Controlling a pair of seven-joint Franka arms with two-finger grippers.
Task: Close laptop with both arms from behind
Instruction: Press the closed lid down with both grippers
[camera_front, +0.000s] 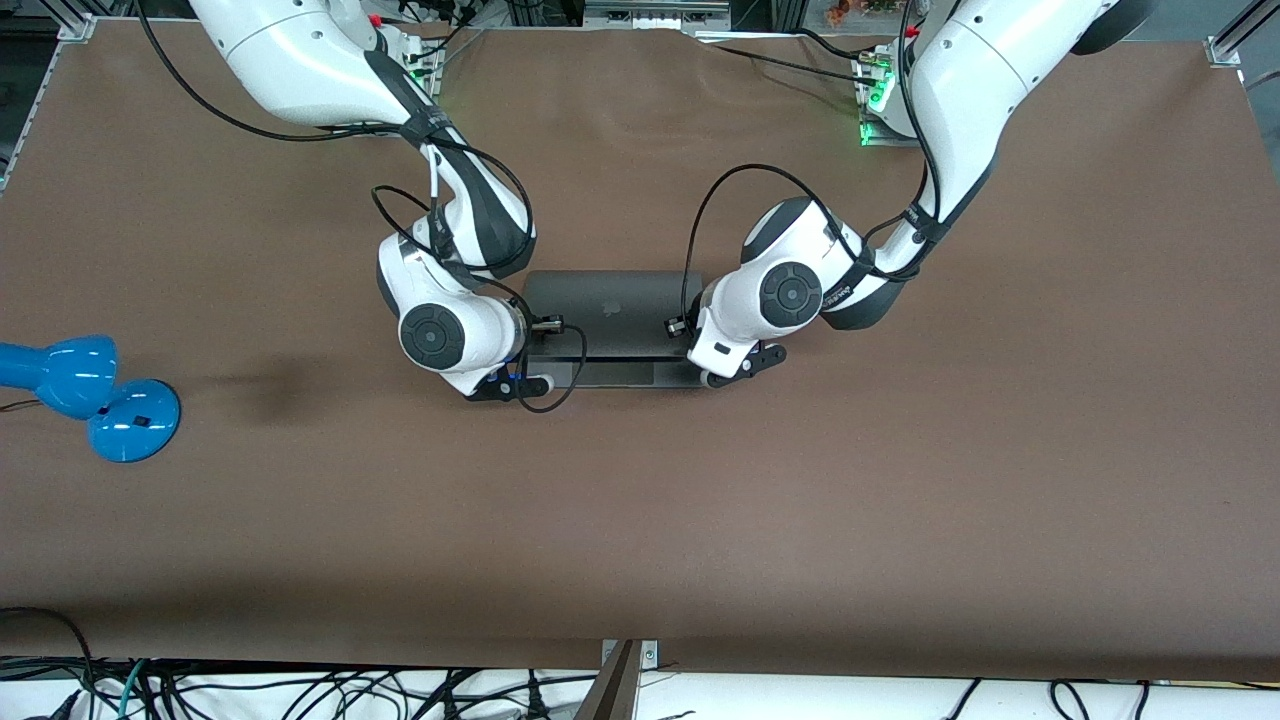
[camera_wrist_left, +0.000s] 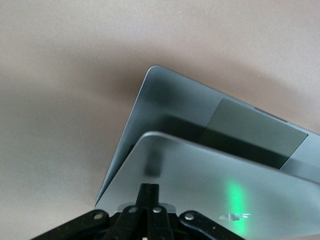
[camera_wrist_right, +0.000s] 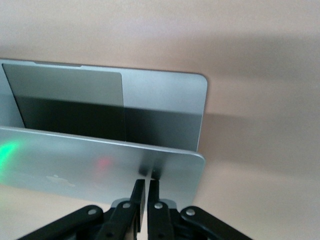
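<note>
Both arms low, L gripper (camera_wrist_left: 148, 192) & R gripper (camera_wrist_right: 146, 187) shut (fingers together).

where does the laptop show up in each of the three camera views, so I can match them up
Front view: the laptop lies mid-table between the two wrists, lid partly lowered.
Left wrist view: it fills the middle, lid tilted over the base, the shut left gripper against the lid.
Right wrist view: it spans the middle, the shut right gripper against the lid.
Shared landmark: the trackpad.
</note>
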